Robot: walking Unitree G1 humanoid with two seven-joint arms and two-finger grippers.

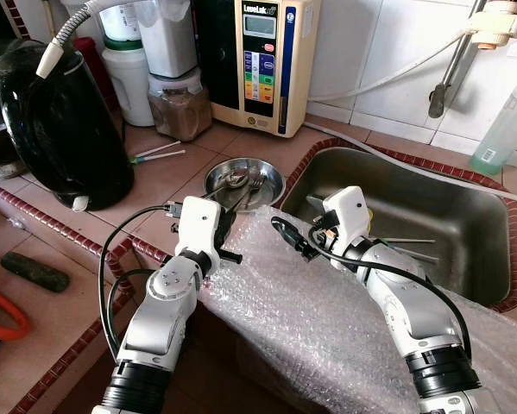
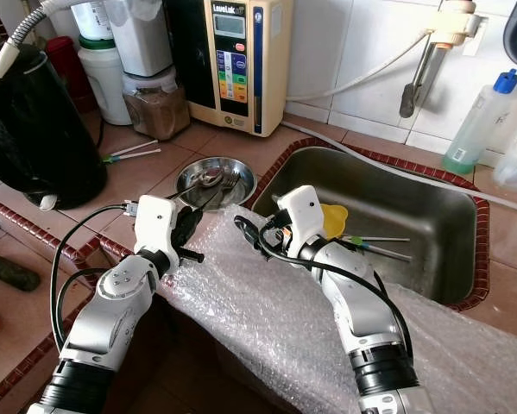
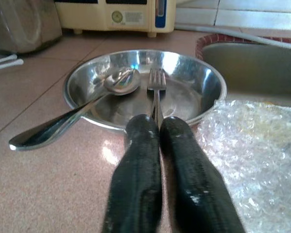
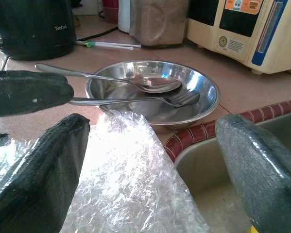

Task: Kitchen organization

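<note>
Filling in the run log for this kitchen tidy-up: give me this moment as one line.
left gripper: shut on fork handle | fork head, spoon: in steel bowl | right gripper: open over bubble wrap by sink

You have the steel bowl [image 1: 244,183] on the counter [image 1: 154,181] just left of the sink [image 1: 431,216], fork [image 3: 156,90] and spoon [image 3: 87,114] in it, bubble wrap [image 1: 327,302] over the front edge, kettle [image 1: 64,121] probably far left.
</note>
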